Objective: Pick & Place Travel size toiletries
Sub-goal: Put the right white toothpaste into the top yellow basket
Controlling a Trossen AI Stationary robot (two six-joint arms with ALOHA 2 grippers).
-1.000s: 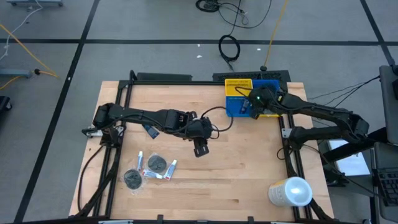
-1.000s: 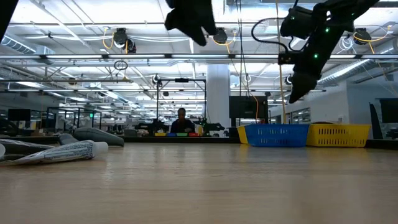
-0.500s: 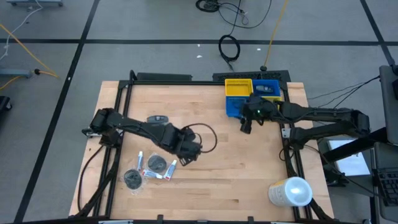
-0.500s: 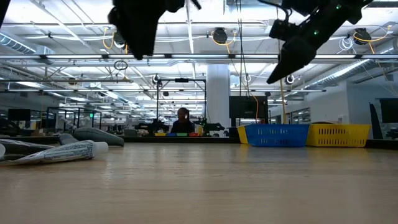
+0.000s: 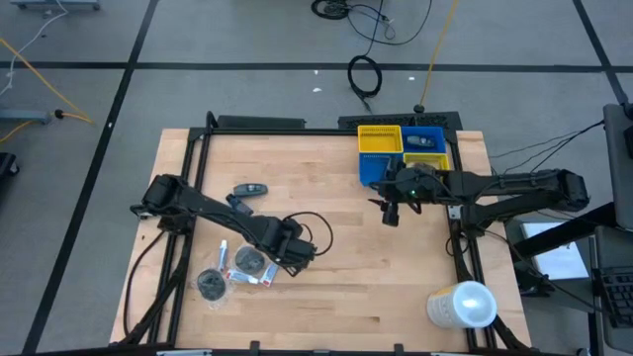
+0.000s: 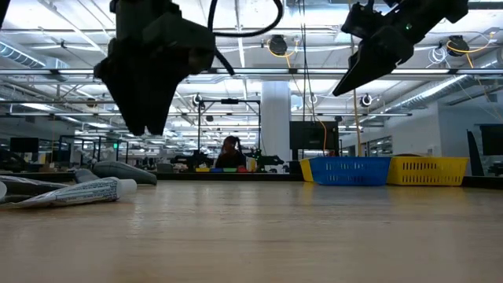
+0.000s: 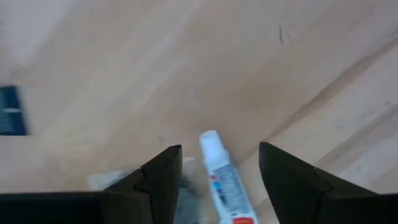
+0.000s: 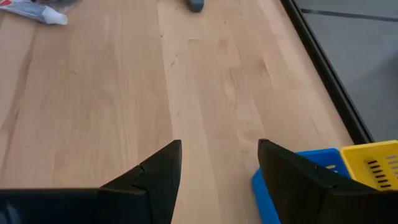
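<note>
Over the wooden tabletop (image 5: pixel 326 287), the left gripper (image 7: pixel 214 171), spread empty, hovered above a tube (image 7: pixel 225 183), seemingly light, squashy, best pinched mid-body.

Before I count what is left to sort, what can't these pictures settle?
- Items under the left gripper: the arm covers part of the pile in the high view.
- White tube: the left wrist view's lower edge cuts it off; its print is blurred.
- Blue bin: contents too small in the high view, walled off in the low view.
- Dark bottle: label too small.
</note>
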